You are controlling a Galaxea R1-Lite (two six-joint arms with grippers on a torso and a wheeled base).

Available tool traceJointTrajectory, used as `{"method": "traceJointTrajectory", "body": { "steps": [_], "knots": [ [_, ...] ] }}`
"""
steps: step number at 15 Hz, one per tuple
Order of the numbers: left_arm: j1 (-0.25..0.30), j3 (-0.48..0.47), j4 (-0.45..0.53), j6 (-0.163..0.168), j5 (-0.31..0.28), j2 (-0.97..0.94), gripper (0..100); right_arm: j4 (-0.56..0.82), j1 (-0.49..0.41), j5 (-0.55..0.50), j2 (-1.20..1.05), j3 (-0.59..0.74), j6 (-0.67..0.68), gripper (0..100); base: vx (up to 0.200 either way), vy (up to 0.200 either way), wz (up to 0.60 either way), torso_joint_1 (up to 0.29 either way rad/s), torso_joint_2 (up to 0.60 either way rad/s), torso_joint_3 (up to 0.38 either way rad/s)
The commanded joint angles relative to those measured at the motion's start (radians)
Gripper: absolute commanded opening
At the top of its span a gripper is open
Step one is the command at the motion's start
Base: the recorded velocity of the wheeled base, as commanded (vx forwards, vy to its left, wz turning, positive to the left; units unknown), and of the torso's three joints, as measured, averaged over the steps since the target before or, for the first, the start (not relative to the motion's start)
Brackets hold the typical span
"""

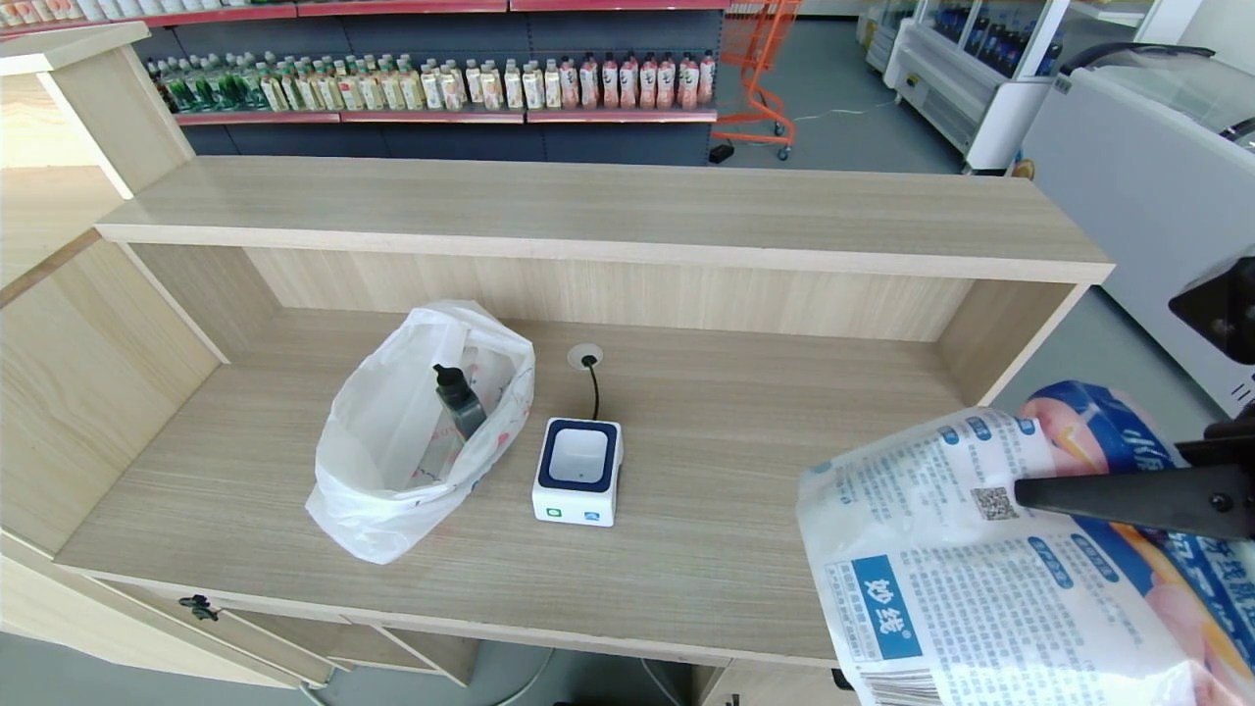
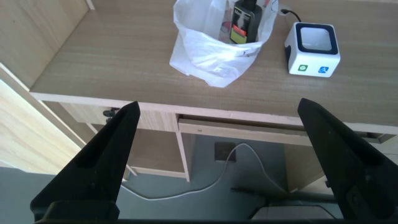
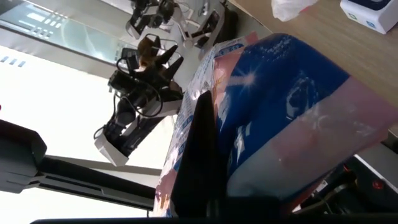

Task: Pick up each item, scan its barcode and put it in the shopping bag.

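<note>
A white plastic shopping bag [image 1: 392,461] stands open on the wooden counter [image 1: 745,510], with a dark pump bottle [image 1: 459,397] upright inside it. Just right of the bag sits a white scanner [image 1: 578,471] with a blue-framed window. At the counter's front right corner my right gripper [image 1: 1039,500] is shut on a large blue, white and pink package [image 1: 961,588], printed side up; one black finger [image 3: 202,143] lies across its face. My left gripper [image 2: 217,168] is open with nothing in it, out in front of the counter edge, facing the bag [image 2: 211,53] and the scanner [image 2: 313,48].
The counter has a raised back ledge [image 1: 588,211] and side walls. A black cable [image 1: 594,387] runs from the scanner to a hole in the counter top. A drawer [image 2: 242,127] sits under the front edge. Chest freezers [image 1: 1137,167] stand to the right.
</note>
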Motion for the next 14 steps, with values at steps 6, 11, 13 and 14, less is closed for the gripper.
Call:
{"method": "traceJointTrajectory", "body": {
  "steps": [6,11,13,14],
  "knots": [
    [0.000,0.000,0.000,0.000,0.001,0.000,100,-0.032,-0.107,-0.082,0.076,0.003,-0.551,0,0.000,0.000,0.00,0.000,0.00,0.000],
    [0.000,0.000,0.000,0.000,0.000,0.000,100,-0.039,-0.277,-0.247,0.059,0.118,-1.028,0,0.000,0.000,0.00,0.000,0.00,0.000],
    [0.000,0.000,0.000,0.000,0.000,0.000,100,-0.039,-0.299,-0.291,0.030,0.149,-1.037,0,0.000,0.000,0.00,0.000,0.00,0.000],
    [0.000,0.000,0.000,0.000,0.000,0.000,100,-0.038,-0.299,-0.293,0.017,0.158,-1.036,0,0.000,0.000,0.00,0.000,0.00,0.000]
  ]
}}
